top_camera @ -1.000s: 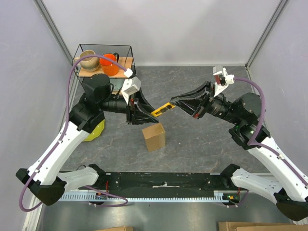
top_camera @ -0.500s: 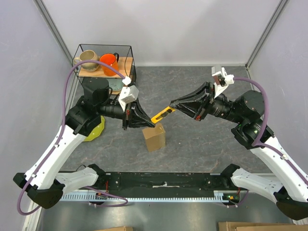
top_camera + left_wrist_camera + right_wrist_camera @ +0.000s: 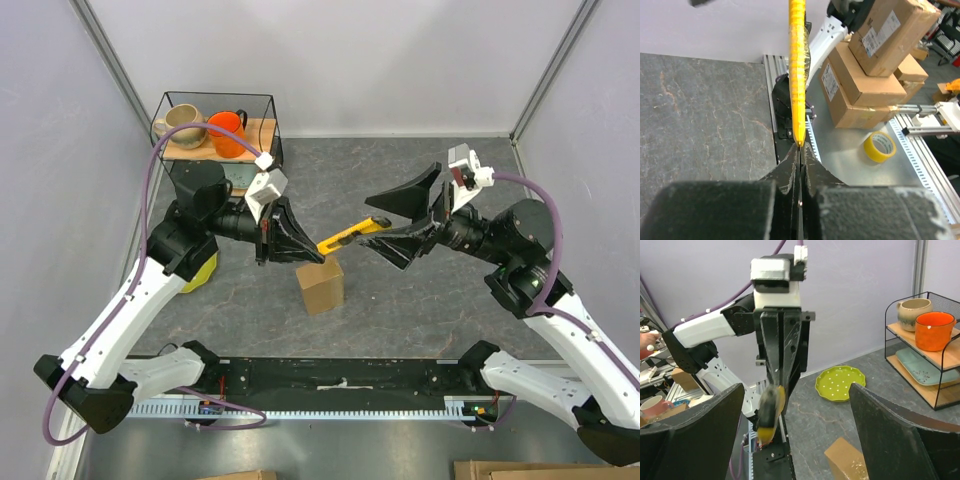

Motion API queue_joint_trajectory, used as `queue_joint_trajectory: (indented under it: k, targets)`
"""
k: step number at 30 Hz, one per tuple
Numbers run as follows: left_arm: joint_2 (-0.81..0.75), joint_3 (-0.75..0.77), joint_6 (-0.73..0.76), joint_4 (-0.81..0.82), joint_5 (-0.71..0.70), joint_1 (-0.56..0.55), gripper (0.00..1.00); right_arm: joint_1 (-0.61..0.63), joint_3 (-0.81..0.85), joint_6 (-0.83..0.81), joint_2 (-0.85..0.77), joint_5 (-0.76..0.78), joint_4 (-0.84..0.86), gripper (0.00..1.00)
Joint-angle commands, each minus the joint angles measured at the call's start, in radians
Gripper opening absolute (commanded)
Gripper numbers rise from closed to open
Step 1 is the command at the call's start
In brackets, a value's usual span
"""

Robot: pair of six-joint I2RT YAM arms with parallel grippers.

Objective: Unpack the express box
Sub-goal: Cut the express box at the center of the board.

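We judge the handover of the yellow cutter (image 3: 352, 234) is in hand: left jaws clamped on one end, right jaws wide apart around the other. The express box (image 3: 320, 285) stands on the desk (image 3: 430, 300) just below; next, we bring the blade to its top seam.

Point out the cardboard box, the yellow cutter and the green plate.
cardboard box (image 3: 320, 287), top view, middle of its visible side.
yellow cutter (image 3: 350, 233), top view, middle of its handle.
green plate (image 3: 840, 384), right wrist view, its dotted centre.
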Motion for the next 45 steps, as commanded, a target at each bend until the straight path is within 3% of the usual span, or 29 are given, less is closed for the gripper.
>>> queue_joint_trajectory:
  k: [1,13,18,30,37,45]
  targets:
    - [-0.016,-0.02,-0.206,0.219,0.042,0.033,0.02,-0.005,-0.066,0.043,-0.059,0.006,0.091,0.94]
    - [-0.018,-0.021,-0.294,0.299,-0.009,0.045,0.02,-0.005,-0.216,0.222,-0.012,-0.083,0.429,0.93]
    - [-0.016,-0.024,-0.297,0.304,-0.014,0.045,0.02,0.007,-0.19,0.256,0.086,-0.106,0.559,0.86]
    - [-0.015,-0.049,-0.274,0.296,-0.029,0.042,0.02,0.074,-0.121,0.218,0.174,-0.077,0.562,0.71]
    - [-0.021,-0.038,-0.219,0.238,-0.074,0.042,0.02,0.099,-0.114,0.203,0.168,-0.082,0.542,0.68]
    - [-0.032,-0.026,-0.104,0.14,-0.116,0.02,0.02,0.113,-0.091,0.184,0.189,-0.067,0.517,0.51]
